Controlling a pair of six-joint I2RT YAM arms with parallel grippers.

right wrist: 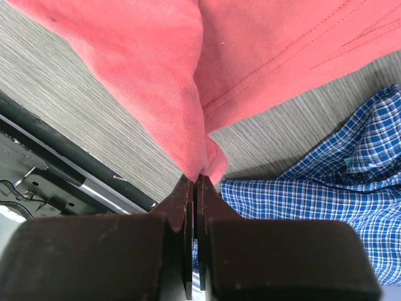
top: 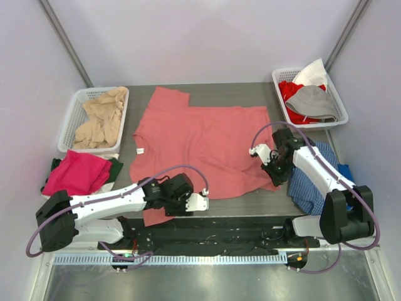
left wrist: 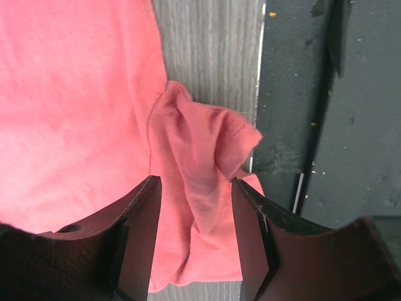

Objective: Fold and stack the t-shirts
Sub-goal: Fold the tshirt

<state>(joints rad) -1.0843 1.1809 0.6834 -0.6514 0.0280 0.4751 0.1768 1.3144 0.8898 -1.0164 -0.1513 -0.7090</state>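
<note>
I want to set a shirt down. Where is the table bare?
Bare: far strip between left basket and right basket; near strip along the hem of the salmon t-shirt. Crowded: magenta t-shirt at left, checked shirt at right.

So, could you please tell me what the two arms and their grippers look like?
Both arms have white links joined by chunky black joints: the left arm and the right arm. A lilac cable loops along each. The left gripper and the right gripper have flat, dark, tapering fingers. No markings are visible.
</note>
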